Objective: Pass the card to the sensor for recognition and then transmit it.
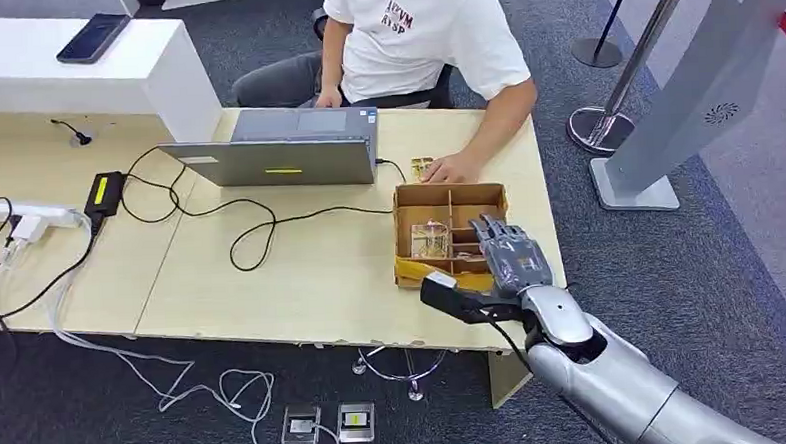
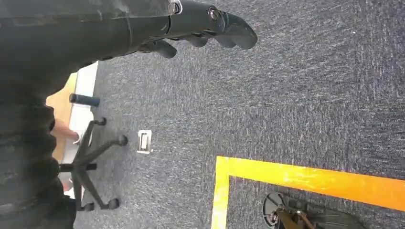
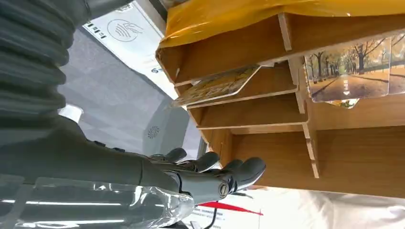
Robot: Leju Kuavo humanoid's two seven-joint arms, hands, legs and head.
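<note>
A brown compartment box stands at the table's right end, with a picture card lying in its large left cell. My right hand hovers over the box's near right corner, fingers spread and holding nothing. In the right wrist view the fingers stretch beside the box wall. An autumn-tree card lies in one cell and a yellow patterned card leans in a narrow slot. A white sensor kiosk stands right of the table; its tap-symbol panel is behind the hand. My left hand hangs over carpet, holding nothing.
A person in a white shirt sits across the table, one hand resting by the box's far edge beside a small card. A laptop, cables and a power strip lie to the left. Stanchion bases stand near the kiosk.
</note>
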